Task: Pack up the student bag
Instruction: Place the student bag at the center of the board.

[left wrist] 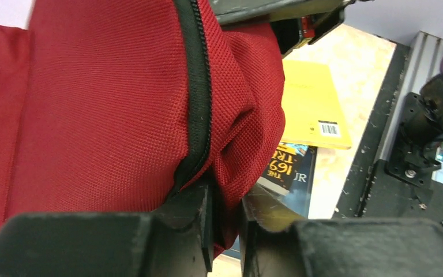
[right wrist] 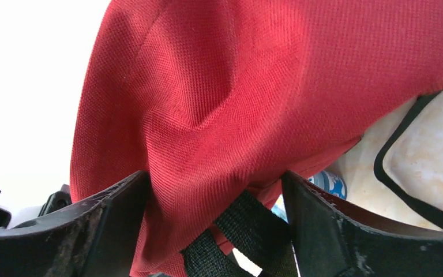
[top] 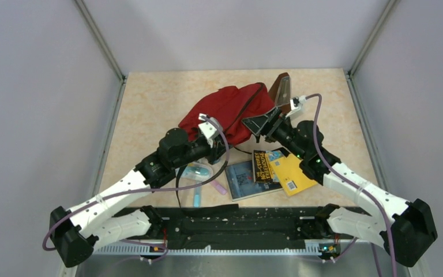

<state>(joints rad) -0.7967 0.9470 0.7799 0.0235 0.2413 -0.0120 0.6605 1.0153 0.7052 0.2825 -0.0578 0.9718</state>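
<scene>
Packing appears barely started: the bag [top: 231, 107] is held up crumpled over the desk [top: 150, 104], the left tool [left wrist: 226, 222] clamped on fabric beside the bag's zipper [left wrist: 199, 86], the right tool [right wrist: 214, 176] spread wide around loose bag fabric, and the books [top: 271, 173] unpacked just beside the bag.

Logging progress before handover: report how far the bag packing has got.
Done: nothing packed; books and pens lie on the table. In hand: left gripper pinches the student bag by its zipper; right gripper straddles its fabric, jaws wide. Left: loading everything.
</scene>
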